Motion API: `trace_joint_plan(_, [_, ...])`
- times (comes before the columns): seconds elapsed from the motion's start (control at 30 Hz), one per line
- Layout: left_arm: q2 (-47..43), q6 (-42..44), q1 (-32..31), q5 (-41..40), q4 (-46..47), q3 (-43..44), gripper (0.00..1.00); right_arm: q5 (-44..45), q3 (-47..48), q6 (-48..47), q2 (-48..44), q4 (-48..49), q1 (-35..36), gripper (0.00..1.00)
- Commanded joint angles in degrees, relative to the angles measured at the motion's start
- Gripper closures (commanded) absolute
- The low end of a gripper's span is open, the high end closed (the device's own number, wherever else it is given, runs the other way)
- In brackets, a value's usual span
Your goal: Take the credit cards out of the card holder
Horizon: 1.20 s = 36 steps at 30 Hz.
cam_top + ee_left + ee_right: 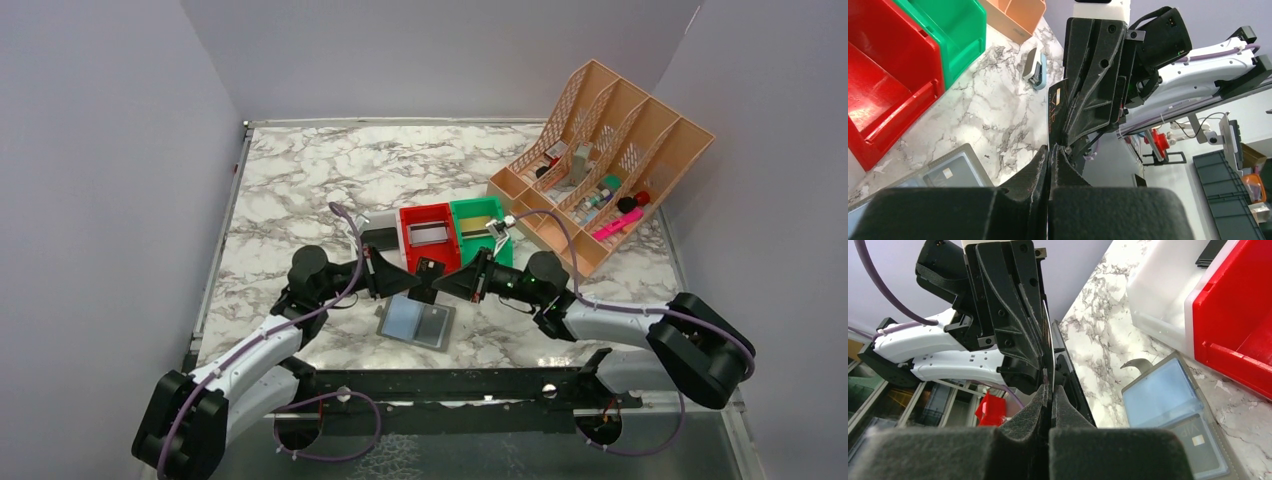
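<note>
The card holder [417, 322] lies open on the marble table, pale blue panel left, grey panel right. It also shows in the left wrist view [948, 172] and the right wrist view [1160, 392]. A dark card with a chip [1198, 442] sits in its grey panel. A black credit card [430, 268] is held upright above the holder, between both arms. My left gripper [416, 280] is shut on one edge of it [1057, 107]. My right gripper [446, 284] is shut on the opposite edge, which shows end-on [1047, 335].
A white bin [380, 240], a red bin [428, 235] and a green bin [480, 225] stand side by side just behind the grippers. A salmon desk organiser [600, 160] with small items is at the back right. A small pale-blue item [1034, 65] lies near the green bin.
</note>
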Motion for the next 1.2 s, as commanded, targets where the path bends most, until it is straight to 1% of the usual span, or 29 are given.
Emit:
trace_joint_plan(0.0, [-0.4, 0.7, 0.7, 2.2, 1.2, 0.6, 0.88, -4.2, 2.7, 0.8, 1.7, 6.3, 0.3, 0.99])
trace_joint_plan(0.03, [-0.8, 0.2, 1.1, 2.4, 1.2, 0.5, 0.7, -3.7, 2.8, 0.4, 1.5, 5.7, 0.3, 0.99])
trace_joint_plan(0.07, [-1.2, -0.2, 1.6, 2.6, 1.1, 0.4, 0.48, -3.0, 3.1, -0.2, 1.3, 4.6, 0.3, 0.99])
trace_joint_plan(0.1, [-2.0, -0.5, 2.2, 2.3, 0.6, 0.2, 0.33, -2.3, 3.4, -1.1, 0.8, 2.7, 0.3, 0.99])
trace_joint_plan(0.13, [-2.9, -0.5, 3.0, 1.9, -1.0, 0.2, 0.22, -1.2, 4.0, -2.2, 0.2, 0.3, 0.3, 0.99])
trace_joint_plan(0.17, [-3.7, 0.9, 4.0, 0.9, -3.7, 0.6, 0.14, -0.2, 4.8, -3.6, -0.5, -2.9, 0.3, 0.99])
trace_joint_plan(0.2, [-4.8, 3.1, 4.8, -0.6, -8.5, 1.5, 0.07, 0.7, 5.5, -4.8, -1.0, -6.1, 0.3, 0.99])
trace_joint_plan(0.23, [-5.8, 6.0, 5.5, -2.9, -14.0, 3.0, 0.02, 1.6, 6.4, -6.1, -1.7, -8.7, 0.3, 0.99])
trace_joint_plan(0.3, [-7.5, 11.9, 6.0, -10.1, -27.3, 7.1, 0.01, 3.4, 8.2, -8.6, -2.2, -14.1, 0.3, 0.99])
trace_joint_plan(0.33, [-8.2, 14.1, 6.1, -14.7, -35.3, 9.5, 0.01, 4.4, 9.6, -10.1, -2.2, -17.8, 0.3, 0.99])
trace_joint_plan(0.37, [-8.7, 15.7, 6.0, -19.2, -40.6, 11.7, 0.01, 5.1, 10.9, -11.8, -2.0, -20.6, 0.3, 0.99])
trace_joint_plan(0.47, [-10.0, 18.6, 6.1, -32.3, -53.1, 18.6, 0.01, 7.4, 15.1, -15.9, -0.4, -27.5, 0.3, 0.99])
trace_joint_plan(0.57, [-11.8, 22.4, 6.1, -44.2, -60.1, 22.3, 0.01, 10.6, 20.0, -19.6, 2.3, -34.0, 0.4, 0.99])
trace_joint_plan(0.67, [-15.0, 24.0, 6.0, -54.9, -63.2, 22.6, 0.01, 14.2, 25.4, -23.3, 5.2, -39.1, 1.1, 0.99])
trace_joint_plan(0.73, [-17.5, 23.2, 6.1, -58.6, -63.3, 21.6, 0.01, 17.7, 30.0, -26.3, 7.9, -43.5, 2.4, 0.99])
trace_joint_plan(0.83, [-20.4, 22.8, 6.1, -60.1, -62.8, 21.0, 0.01, 24.5, 37.0, -30.3, 13.1, -48.8, 4.9, 0.99])
trace_joint_plan(0.93, [-22.2, 23.9, 6.1, -62.1, -62.9, 20.9, 0.01, 31.8, 42.1, -33.8, 18.0, -51.4, 7.6, 0.99])
trace_joint_plan(1.07, [-24.0, 24.0, 6.2, -62.1, -63.0, 20.0, 0.01, 44.1, 51.1, -39.3, 25.2, -57.1, 12.2, 0.99])
trace_joint_plan(1.17, [-23.8, 24.1, 6.2, -62.1, -62.9, 19.8, 0.01, 50.6, 56.5, -43.7, 30.0, -59.1, 14.6, 0.99])
